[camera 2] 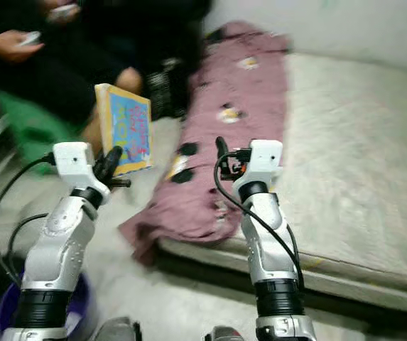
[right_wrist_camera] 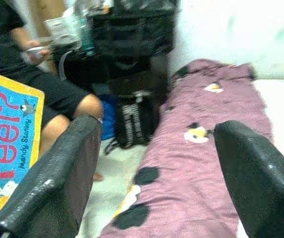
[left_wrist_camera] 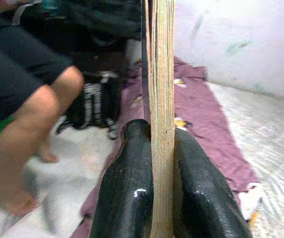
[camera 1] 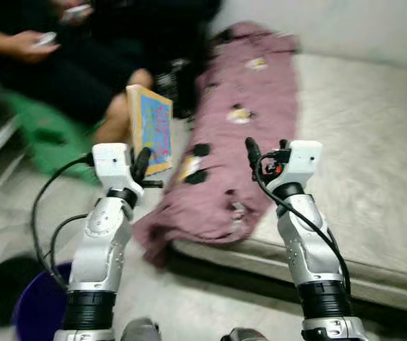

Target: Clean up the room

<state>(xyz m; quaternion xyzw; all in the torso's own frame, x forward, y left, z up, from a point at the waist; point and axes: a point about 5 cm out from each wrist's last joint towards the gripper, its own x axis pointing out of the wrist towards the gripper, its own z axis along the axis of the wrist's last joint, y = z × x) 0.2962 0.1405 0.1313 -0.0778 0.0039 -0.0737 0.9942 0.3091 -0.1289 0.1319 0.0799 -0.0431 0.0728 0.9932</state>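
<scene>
Up in the air, the book (camera 1: 150, 128) stood tall on its end, with its long side going up and down and its blue front cover turned toward the robot's right. The left gripper (camera 1: 141, 165) held it by the bottom edge, out over the floor and just beside the mattress (camera 1: 373, 163). In the left wrist view the two black fingers (left_wrist_camera: 129, 193) were squeezed tight on the book, one on each side, and the tan page edges (left_wrist_camera: 162, 99) ran straight up between them. The cover had big red letters that read "feel?" and small dark words that read "Mandy Stanley". The right gripper (camera 1: 267, 153) was raised over the purple blanket (camera 1: 239, 128) with its fingers (right_wrist_camera: 57, 178) wide apart and nothing between them. The blanket lay along the mattress and hung off its edge. A person (camera 1: 61, 64) sat on a green stool behind the book, and a purple bucket (camera 1: 40, 305) stood by the left arm.
</scene>
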